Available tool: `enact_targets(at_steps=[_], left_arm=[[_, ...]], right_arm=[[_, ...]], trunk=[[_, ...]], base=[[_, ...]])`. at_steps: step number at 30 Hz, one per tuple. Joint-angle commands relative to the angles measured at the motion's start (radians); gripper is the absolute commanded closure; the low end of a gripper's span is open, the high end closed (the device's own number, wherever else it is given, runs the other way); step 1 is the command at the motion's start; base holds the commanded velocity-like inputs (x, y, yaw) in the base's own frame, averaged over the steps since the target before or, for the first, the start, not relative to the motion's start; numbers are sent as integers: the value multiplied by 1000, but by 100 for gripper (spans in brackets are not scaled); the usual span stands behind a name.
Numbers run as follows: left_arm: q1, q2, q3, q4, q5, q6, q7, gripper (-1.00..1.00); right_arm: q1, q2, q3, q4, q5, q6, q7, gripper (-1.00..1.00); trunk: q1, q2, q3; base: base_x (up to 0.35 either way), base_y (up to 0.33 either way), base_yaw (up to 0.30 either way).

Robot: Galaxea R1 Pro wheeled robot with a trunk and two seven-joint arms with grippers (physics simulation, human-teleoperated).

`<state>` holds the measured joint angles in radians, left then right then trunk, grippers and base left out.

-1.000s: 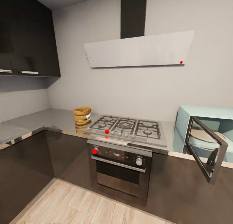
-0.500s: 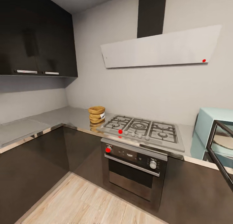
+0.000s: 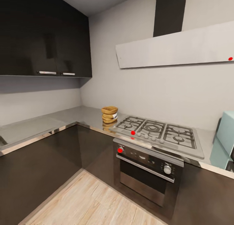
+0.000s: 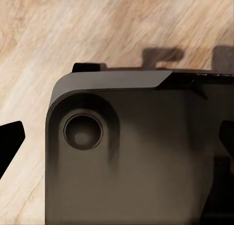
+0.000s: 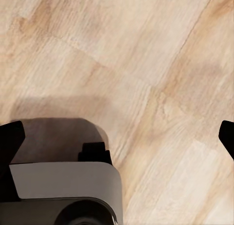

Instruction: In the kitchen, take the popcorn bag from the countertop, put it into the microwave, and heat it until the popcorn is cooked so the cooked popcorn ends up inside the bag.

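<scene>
Popcorn bag (image 3: 110, 114) sits upright on the countertop (image 3: 65, 116), just beside the gas hob's (image 3: 158, 133) near-left corner; microwave (image 3: 224, 140) is well apart at the far right edge, cut off by the frame. Left gripper (image 4: 117, 142) and right gripper (image 5: 117, 137) both spread wide, holding nothing, hanging over wood floor (image 5: 146, 64) and the robot base (image 4: 136, 152).
</scene>
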<state>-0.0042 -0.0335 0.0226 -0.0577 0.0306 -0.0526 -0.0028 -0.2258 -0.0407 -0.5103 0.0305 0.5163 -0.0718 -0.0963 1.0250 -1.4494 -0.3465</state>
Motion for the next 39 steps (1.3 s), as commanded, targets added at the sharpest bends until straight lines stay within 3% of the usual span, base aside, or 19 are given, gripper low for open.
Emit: enact_targets(at_steps=[1,24,29,39], left_arm=[[0,0,2,1,3,-3,0,-100],[0,1,-1,1,2,8,-3,-100],[0,1,-1,1,2,8,-6,-100],[0,1,-1,1,2,8,-25,-100]], right_arm=[[-1,-1,-9,3,10,-5,-4,-100],[-1,-11,-4,0,18,-1,3,-100],[-1,-8,36,0,17,0,1,-100],[-1,-8,45,0,17,0,5,-100]], trunk=[[0,-1,-1],[0,-1,-1],[0,-1,-1],[0,-1,-1]], base=[[0,0,38],[279,49,2],[317,164,0],[298,214,0]])
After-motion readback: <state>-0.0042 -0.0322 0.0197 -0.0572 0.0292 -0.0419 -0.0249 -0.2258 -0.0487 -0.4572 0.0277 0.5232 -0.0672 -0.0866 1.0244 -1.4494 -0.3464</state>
